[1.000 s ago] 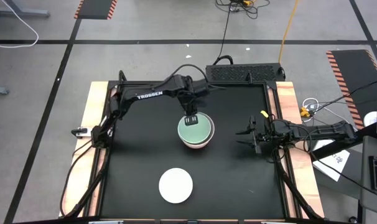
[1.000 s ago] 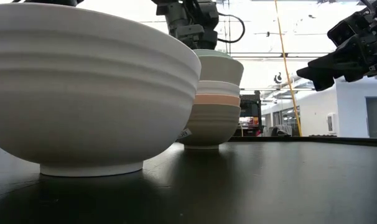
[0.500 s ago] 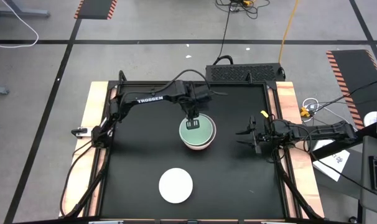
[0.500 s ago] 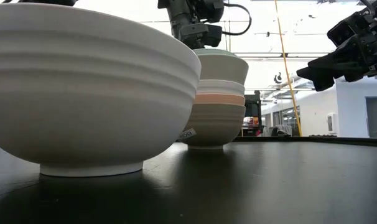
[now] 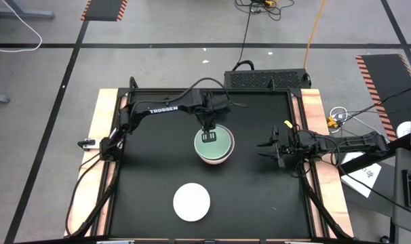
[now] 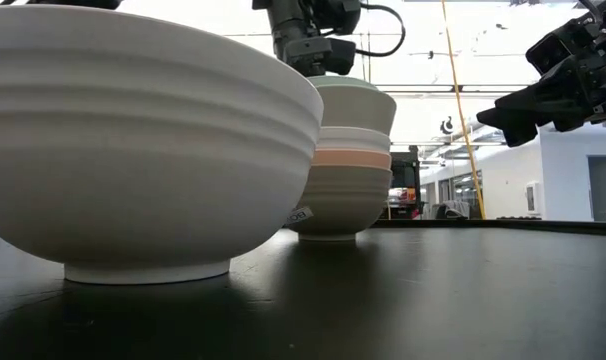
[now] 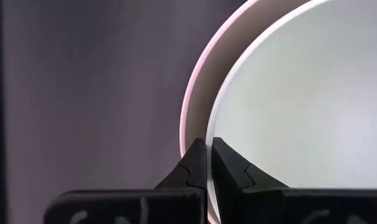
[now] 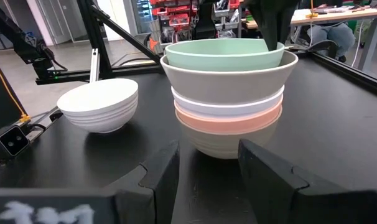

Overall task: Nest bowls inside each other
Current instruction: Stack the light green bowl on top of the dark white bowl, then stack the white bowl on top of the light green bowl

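The left gripper (image 5: pixel 209 136) reaches from the table's left side to the middle, its fingers pinched tight on the rim of the mint green bowl (image 5: pixel 214 141). That bowl sits on top of a nested stack (image 8: pixel 229 99) in the middle of the table: in the right wrist view, mint green lies inside olive-grey, then a white bowl, then an orange-coral one, with a beige bowl at the bottom. A separate white bowl (image 5: pixel 192 202) stands alone nearer the front edge, well apart from the stack. Further right, the right gripper (image 5: pixel 272 151) hovers above the table near its right edge, fingers parted and holding nothing, pointed toward the stack. The black table (image 5: pixel 151 176) has pale wooden strips along its sides. Beyond it lies grey floor marked with black lines, striped hazard mats and loose cables.
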Available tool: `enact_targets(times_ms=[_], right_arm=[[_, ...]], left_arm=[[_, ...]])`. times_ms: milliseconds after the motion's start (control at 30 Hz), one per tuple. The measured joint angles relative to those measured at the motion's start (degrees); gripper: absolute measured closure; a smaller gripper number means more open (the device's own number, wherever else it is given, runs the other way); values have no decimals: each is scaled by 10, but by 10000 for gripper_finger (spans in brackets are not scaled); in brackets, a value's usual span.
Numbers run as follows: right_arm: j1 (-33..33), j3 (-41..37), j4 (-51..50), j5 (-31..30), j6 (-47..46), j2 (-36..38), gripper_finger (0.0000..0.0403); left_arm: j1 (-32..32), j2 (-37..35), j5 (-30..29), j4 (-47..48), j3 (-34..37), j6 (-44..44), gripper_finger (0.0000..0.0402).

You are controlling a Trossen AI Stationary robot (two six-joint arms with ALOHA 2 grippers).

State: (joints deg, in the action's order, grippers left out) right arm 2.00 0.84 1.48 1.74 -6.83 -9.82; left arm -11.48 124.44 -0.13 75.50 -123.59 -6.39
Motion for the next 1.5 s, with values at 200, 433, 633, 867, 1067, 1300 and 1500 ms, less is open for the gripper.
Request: enact_targets(times_ms=[200,433,633,867,1067,1300,1500], right_arm=[[0,0,0,0,0,0,245],[0,0,0,0,0,0,245],[0,0,0,0,-2,0,245],[0,0,0,0,-7,0,245],[0,0,-1,0,-7,0,245],[0,0,-1,0,-6,-7,245],[0,0,-1,0,-6,-15,245]], left_arm=[[2,0,-10,19,0,4,397],[8,0,-29,27,0,8,397],[10,1,-34,25,0,7,388],[11,0,-34,20,1,4,371],[19,-4,-36,10,3,-6,316],[28,-5,-51,6,-13,-7,261],[31,-6,-55,9,-45,-7,230]])
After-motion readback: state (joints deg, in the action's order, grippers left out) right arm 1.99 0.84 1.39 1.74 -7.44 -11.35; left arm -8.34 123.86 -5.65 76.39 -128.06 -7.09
